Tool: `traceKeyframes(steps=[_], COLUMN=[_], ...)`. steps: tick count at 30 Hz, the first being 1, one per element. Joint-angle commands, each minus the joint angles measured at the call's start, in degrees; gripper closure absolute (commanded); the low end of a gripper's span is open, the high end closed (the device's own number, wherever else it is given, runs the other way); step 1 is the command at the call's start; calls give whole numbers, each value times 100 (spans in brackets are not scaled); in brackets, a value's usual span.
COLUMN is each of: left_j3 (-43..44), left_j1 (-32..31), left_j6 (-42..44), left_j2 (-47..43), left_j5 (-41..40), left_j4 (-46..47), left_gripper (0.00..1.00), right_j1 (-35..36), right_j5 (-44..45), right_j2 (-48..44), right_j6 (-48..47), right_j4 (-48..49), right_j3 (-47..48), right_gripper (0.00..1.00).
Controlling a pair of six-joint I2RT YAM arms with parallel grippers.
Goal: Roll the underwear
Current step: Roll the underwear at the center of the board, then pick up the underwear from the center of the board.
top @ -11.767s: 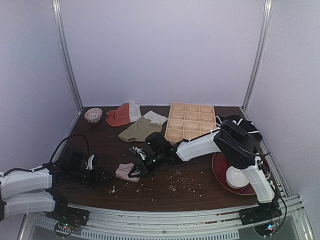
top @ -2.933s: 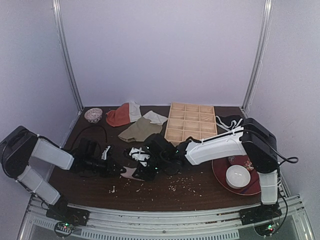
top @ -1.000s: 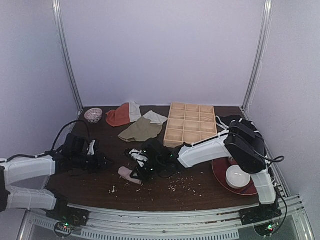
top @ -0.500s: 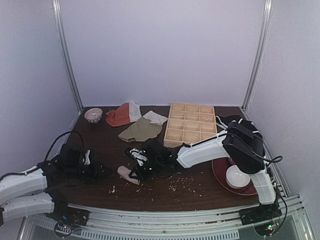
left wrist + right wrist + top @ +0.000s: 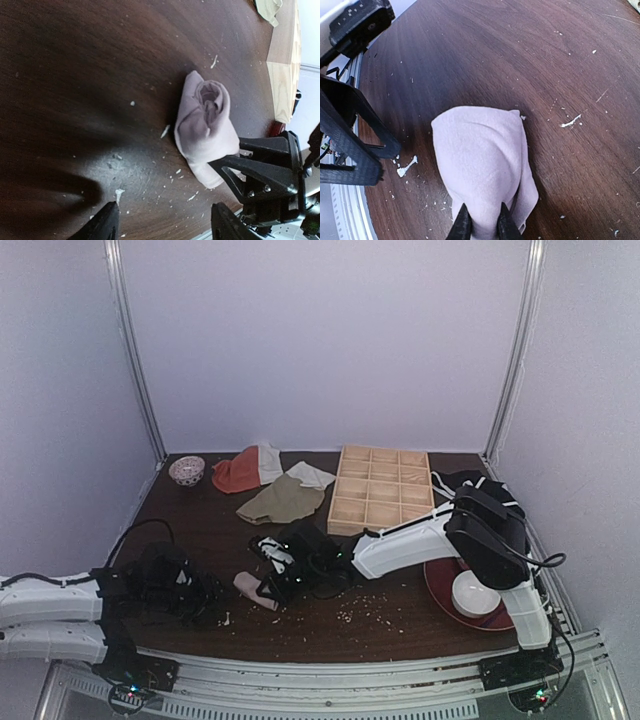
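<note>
Dark crumb-strewn wooden surface is carrying the dusty mauve-pink rolled fabric underwear, its long axis running from the right tool, pinching one end, toward the left tool gaping empty nearby.

the left arm lies low at the near left, its forearm stretched toward the middle and the wrist held low. the left gripper stands wide open and holds nothing. the right arm rises from its base, bends at a raised elbow and reaches left, sloping down. the right gripper is nearly closed, its fingers pinching a fold of the underwear.
</note>
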Motion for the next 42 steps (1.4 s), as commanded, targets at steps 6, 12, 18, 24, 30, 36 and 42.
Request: traceKeyframes(steps=[6, 12, 18, 24, 30, 36, 42], left_j3=[-55, -12, -15, 12, 4, 81, 118], left_j1=[-149, -185, -220, -260, -303, -327, -326], left_j6=[-588, -940, -1406, -1899, -2292, -2338, -2385], left_j2=[957, 1412, 1700, 1922, 2081, 2233, 2655], left_j5=[-432, -594, -614, -666, -710, -826, -737], left_j4=[1523, 1933, 2110, 2123, 2062, 2153, 2543], left_gripper=[27, 27, 28, 32, 34, 34, 36], right_j1=[92, 105, 118, 127, 139, 148, 166], right_j5=[284, 318, 382, 408, 401, 332, 264], right_j2=[143, 149, 151, 201, 229, 249, 249], right_j6=[95, 99, 113, 161, 174, 174, 183], right_j4=[-581, -585, -572, -548, -530, -483, -467], right_j3=[-78, -73, -73, -8, 12, 27, 51], right_gripper=[100, 100, 100, 100, 100, 100, 100])
